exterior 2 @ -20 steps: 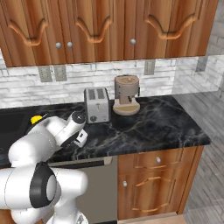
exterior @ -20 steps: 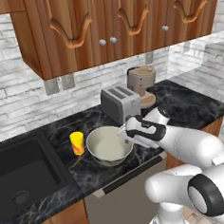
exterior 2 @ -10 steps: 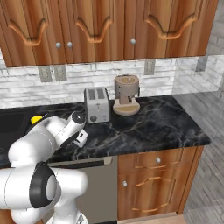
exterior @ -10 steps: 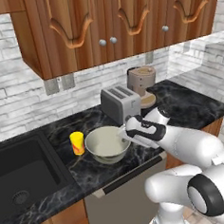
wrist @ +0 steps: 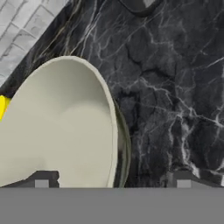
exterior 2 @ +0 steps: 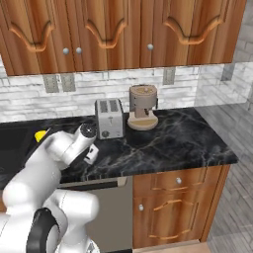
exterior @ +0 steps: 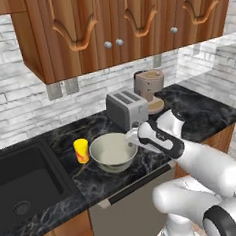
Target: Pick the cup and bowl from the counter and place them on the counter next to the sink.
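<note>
The wide grey-beige bowl point(exterior: 112, 151) stands on the black marble counter point(exterior: 144, 168), just right of the sink point(exterior: 20, 183). The small yellow cup point(exterior: 81, 150) stands upright at the bowl's left side, close to the basin edge. My gripper point(exterior: 132, 141) hangs at the bowl's right rim. In the hand view the gripper point(wrist: 112, 182) is open, its fingertips point(wrist: 41, 183) wide apart. The bowl point(wrist: 61, 127) rim runs between them, free of both pads. A yellow sliver of the cup point(wrist: 2, 105) shows at the left edge. From the right base view the cup point(exterior 2: 40, 135) peeks out behind my arm.
A silver toaster point(exterior: 127, 108) stands behind the bowl and a beige coffee machine point(exterior: 148, 87) to its right. Both also show against the brick wall, toaster point(exterior 2: 109, 118) and coffee machine point(exterior 2: 142, 106). Wooden cabinets hang overhead. Bare marble point(exterior 2: 178, 138) stretches to the right.
The jaws have gone from nearly shut on the bowl's rim to wide open, letting it go. Bowl and cup stay where they were, but the arm has shifted.
</note>
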{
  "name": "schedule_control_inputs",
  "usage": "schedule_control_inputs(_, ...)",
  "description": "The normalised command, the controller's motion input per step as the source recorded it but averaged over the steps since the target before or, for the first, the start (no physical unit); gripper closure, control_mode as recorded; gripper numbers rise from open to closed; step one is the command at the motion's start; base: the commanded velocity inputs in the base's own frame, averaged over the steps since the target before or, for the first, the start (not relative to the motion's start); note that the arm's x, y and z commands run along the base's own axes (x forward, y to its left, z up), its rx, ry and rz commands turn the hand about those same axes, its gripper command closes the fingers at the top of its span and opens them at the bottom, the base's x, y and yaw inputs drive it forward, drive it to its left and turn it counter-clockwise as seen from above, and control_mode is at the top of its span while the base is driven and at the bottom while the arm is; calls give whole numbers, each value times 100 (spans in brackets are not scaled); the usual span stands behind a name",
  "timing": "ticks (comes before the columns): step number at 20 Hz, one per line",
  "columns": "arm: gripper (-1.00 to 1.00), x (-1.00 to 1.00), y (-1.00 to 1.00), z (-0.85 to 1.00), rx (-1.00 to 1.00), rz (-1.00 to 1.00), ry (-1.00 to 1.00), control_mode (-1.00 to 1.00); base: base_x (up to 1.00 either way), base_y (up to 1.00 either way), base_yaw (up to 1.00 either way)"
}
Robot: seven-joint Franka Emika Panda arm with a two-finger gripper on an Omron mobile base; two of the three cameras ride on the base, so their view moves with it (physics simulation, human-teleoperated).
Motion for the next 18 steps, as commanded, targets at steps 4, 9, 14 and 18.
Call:
schedule_control_inputs(4,-100,-100,0,37,4,0,-14,-100,0,0,0)
schedule_control_inputs(9,-100,-100,0,19,2,0,-10,-100,0,0,0)
schedule_control_inputs(14,-100,-100,0,8,0,0,-2,-100,0,0,0)
schedule_control_inputs(18,-100,-100,0,0,-2,0,0,-100,0,0,0)
